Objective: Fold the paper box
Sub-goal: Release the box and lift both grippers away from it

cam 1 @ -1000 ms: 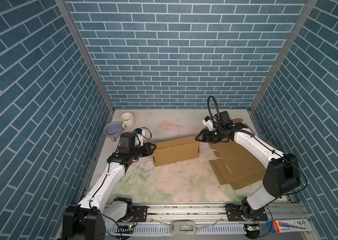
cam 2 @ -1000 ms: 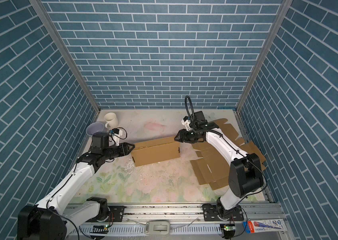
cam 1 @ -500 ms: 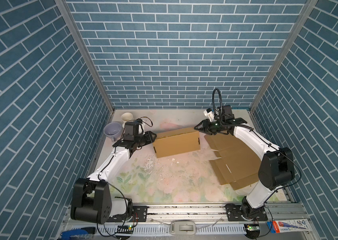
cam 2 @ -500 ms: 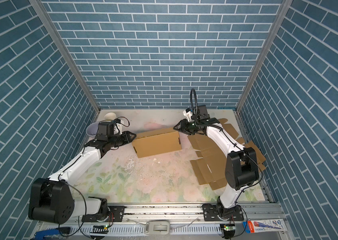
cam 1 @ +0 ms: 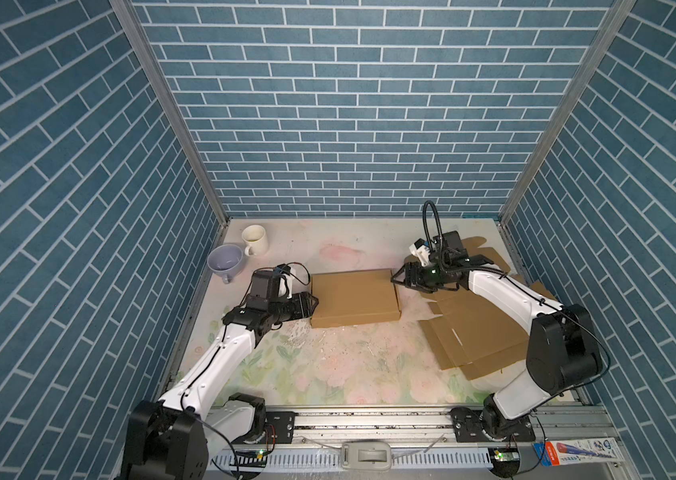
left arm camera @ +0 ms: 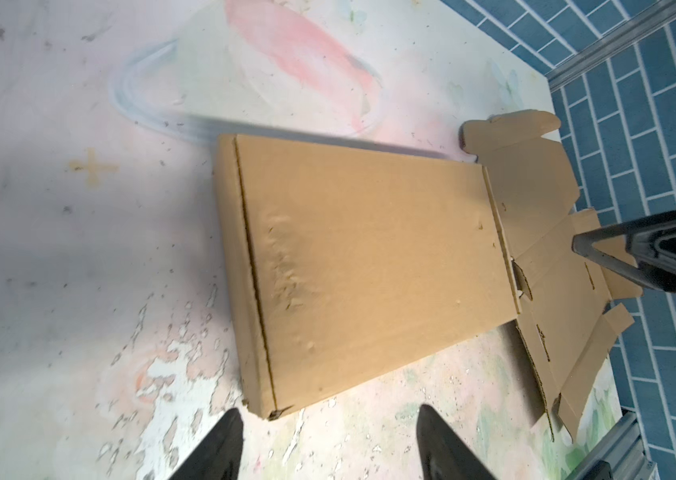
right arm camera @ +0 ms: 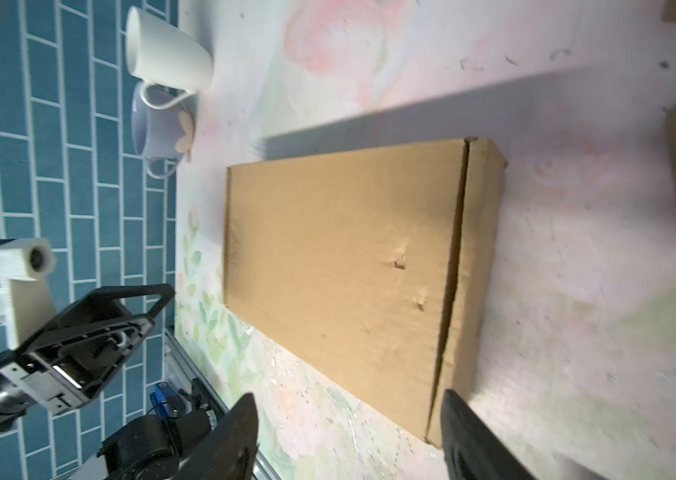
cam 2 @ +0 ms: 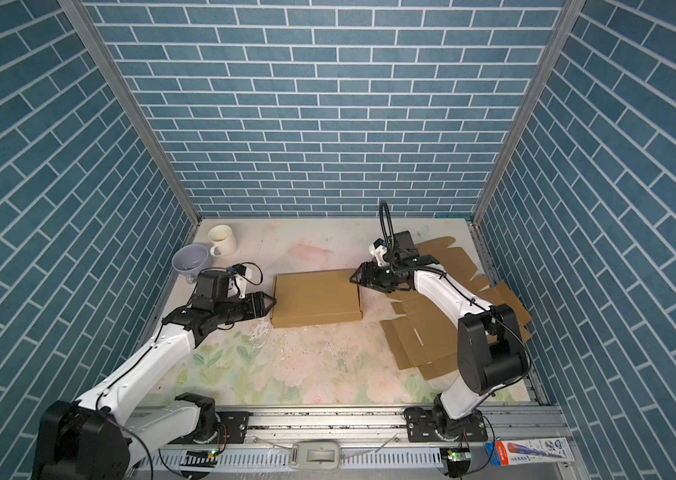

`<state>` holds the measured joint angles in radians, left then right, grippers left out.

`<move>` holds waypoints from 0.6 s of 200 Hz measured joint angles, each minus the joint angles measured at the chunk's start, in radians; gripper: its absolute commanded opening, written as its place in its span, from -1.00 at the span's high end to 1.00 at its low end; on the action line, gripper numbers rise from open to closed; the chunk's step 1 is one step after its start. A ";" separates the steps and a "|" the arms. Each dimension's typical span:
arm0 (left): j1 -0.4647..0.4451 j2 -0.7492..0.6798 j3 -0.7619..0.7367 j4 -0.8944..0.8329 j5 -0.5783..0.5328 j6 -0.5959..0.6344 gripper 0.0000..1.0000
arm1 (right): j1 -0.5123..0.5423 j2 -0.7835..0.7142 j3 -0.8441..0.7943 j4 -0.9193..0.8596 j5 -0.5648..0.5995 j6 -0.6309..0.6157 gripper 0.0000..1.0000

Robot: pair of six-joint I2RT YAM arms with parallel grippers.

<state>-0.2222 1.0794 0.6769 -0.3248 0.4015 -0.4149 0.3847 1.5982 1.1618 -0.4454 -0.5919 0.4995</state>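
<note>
While the flower-printed desk is seen whole in both top views, its right edge is covered by a pile of flat cardboard sheets, unfolded and overlapping. A closed paper box is laid flat about midway between the left and right edges, nearer the far edge than the near one, with its right end just beside the sheets.

The left gripper is held low at the box's left end, by its near corner. In the left wrist view its jaws are seen spread wide with nothing between them, the box corner just short of the fingertips. The right gripper is held at the box's right end, its jaws likewise spread. In the right wrist view the near right corner is seen between the fingers, though contact cannot be told.

A lavender cup and a white mug are set together in the far left corner.
</note>
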 measured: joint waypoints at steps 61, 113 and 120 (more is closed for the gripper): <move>-0.004 0.017 0.073 -0.046 -0.075 0.005 -0.39 | 0.026 0.074 0.000 0.012 0.077 0.060 -0.44; -0.001 -0.012 0.221 -0.132 -0.220 0.047 -0.99 | 0.120 0.214 0.004 0.080 0.092 0.160 -0.27; 0.008 -0.013 0.239 -0.151 -0.233 0.050 -0.99 | 0.144 0.241 0.013 0.093 0.096 0.180 -0.26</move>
<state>-0.2146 1.0668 0.9157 -0.4763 0.1680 -0.3653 0.5289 1.8393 1.1748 -0.3523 -0.4957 0.6792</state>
